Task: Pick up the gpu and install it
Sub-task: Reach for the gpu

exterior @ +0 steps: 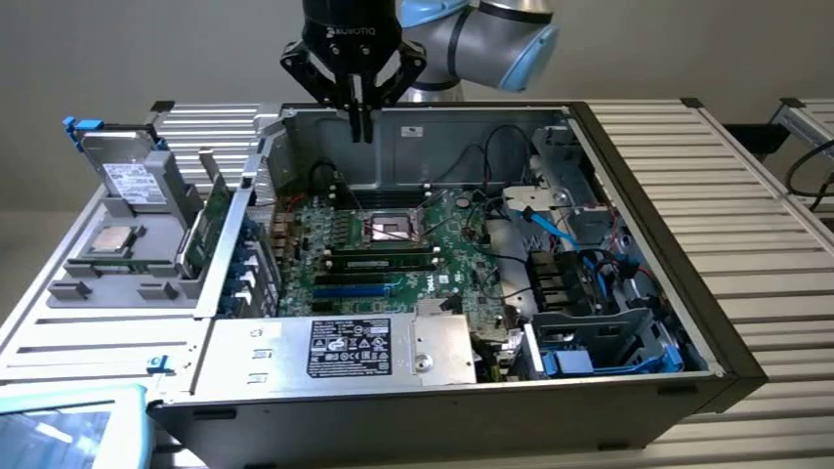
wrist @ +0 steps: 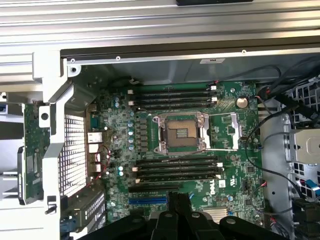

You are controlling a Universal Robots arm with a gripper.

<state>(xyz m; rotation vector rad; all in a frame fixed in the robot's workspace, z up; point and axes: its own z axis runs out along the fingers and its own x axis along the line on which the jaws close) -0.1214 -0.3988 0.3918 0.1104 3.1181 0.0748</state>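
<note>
GPU install: nothing done yet, as I read it.
Case (exterior: 729, 322) is open and the motherboard (exterior: 391, 264) is exposed; its blue slot (wrist: 147, 201) looks empty. The gpu (exterior: 206, 234) stands on edge in the grey rack (exterior: 78, 283) just outside the case wall, on the exterior view's left, untouched. My fingers (exterior: 354, 117) are clenched on nothing, hovering over the rear of the case, well apart from the card. Pick and seating are both left to do.
</note>
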